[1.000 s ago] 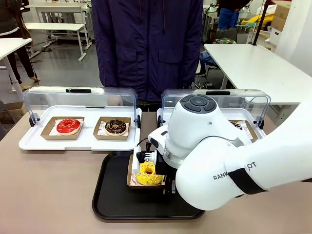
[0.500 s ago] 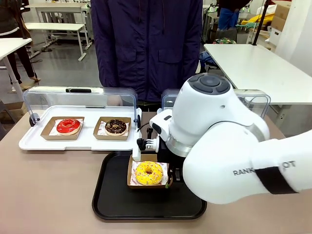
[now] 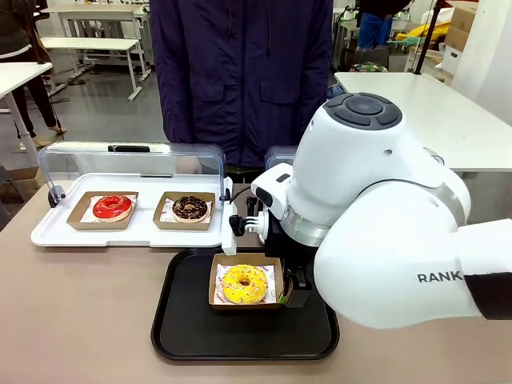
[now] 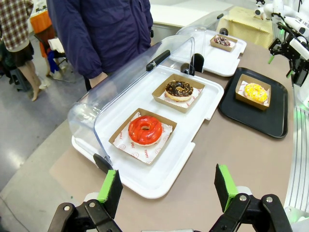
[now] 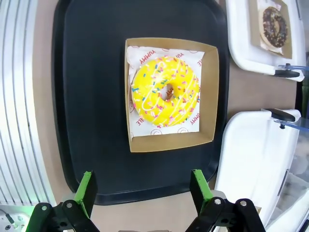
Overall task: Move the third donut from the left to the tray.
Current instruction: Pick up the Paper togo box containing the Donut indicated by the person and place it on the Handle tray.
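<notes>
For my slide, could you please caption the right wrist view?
Open right pincer above the yellow donut on the black tray.

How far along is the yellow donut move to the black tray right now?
Done: the yellow sprinkled donut sits in its brown cardboard holder on the black tray. In hand: nothing; the right gripper is open above it, fingers clear of the holder. The left gripper is open, near the white display tray holding the red-iced donut. Left: probably only pulling the right arm away.
</notes>
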Robot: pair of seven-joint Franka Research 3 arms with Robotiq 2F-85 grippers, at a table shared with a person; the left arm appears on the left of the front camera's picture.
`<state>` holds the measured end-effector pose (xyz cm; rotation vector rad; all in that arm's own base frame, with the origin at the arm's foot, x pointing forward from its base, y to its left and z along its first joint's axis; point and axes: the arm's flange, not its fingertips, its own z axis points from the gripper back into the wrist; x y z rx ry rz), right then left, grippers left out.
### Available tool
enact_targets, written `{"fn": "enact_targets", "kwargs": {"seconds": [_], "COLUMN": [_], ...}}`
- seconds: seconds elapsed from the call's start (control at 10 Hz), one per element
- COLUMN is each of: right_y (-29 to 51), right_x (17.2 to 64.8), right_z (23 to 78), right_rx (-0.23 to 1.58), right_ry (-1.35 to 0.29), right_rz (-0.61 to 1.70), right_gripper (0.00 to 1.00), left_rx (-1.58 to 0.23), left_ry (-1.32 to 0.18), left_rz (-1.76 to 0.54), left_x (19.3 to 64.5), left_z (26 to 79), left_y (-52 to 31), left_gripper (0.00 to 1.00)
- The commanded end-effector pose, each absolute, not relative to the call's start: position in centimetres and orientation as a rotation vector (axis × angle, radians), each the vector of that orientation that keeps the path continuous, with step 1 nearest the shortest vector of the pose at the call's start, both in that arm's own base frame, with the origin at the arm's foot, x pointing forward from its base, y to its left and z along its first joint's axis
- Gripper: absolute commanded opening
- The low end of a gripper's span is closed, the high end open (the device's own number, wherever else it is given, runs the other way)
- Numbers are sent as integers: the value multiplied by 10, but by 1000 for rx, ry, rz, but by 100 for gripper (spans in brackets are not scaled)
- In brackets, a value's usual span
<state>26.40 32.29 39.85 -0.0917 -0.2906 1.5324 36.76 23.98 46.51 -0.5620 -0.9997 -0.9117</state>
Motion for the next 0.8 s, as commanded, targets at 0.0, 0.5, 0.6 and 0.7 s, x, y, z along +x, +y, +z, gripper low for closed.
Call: {"fn": "enact_targets", "kwargs": {"seconds": [0.0,0.5,0.6,0.7], "right_y": [324,324,324,324], "right_x": [265,265,265,265], "right_z": [394,394,394,394], "right_rx": [-96,-96,-96,-96], "right_ry": [-288,-288,-288,-288], "right_rz": [1519,1519,1519,1519], "right_gripper": [100,100,100,100], "left_rx": [-563,-563,-563,-563], "left_ry": [-997,-997,-997,-997], "left_rz": [-926,-926,-926,-926], "left_x": [366,366,366,366], "left_z": [466,466,466,466], "left_y": [240,240,240,240], "left_gripper": [100,100,100,100]}}
